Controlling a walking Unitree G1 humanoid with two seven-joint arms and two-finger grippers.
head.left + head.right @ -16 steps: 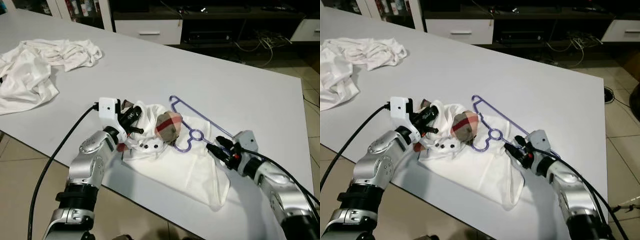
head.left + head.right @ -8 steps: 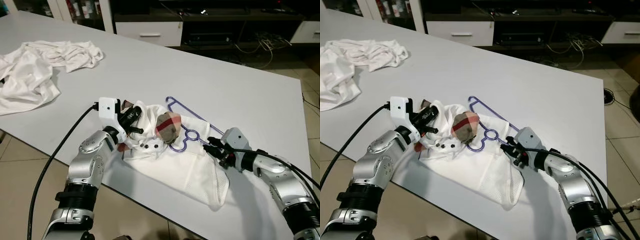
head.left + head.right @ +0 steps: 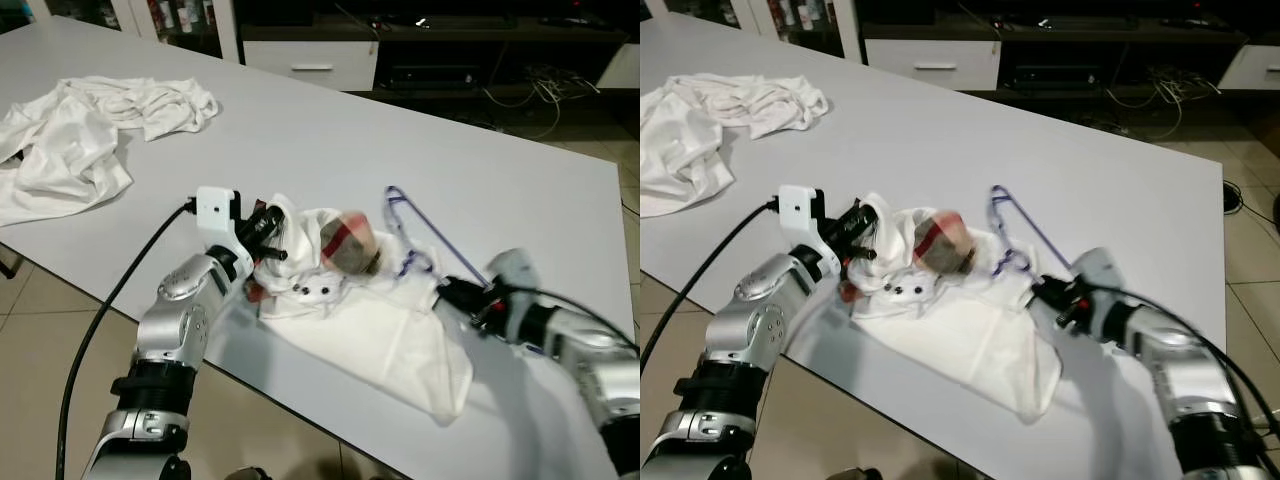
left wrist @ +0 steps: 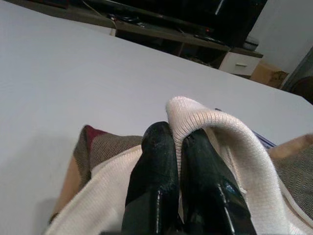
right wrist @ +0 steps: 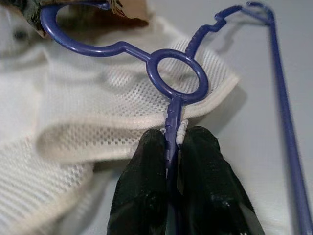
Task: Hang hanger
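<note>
Right gripper [image 5: 168, 147] jaws clenched on the hanger [image 5: 178, 81] stem — its ring dead ahead, long bar running alongside; left gripper [image 4: 178, 142] jaws pinch the garment [image 4: 220, 127].

Your two eye views look forward and down from the head onto the white table [image 3: 330, 130], with a dark media cabinet [image 3: 440, 40] behind it; they share nearly the same scene, the right eye set slightly to the side. Your left wrist view sits low and very close, looking along the left gripper [image 4: 183, 142] across the tabletop toward the cabinet. Your right wrist view looks along the right gripper [image 5: 173, 142], close to the purple hanger [image 5: 176, 81], which the eye views also show.
</note>
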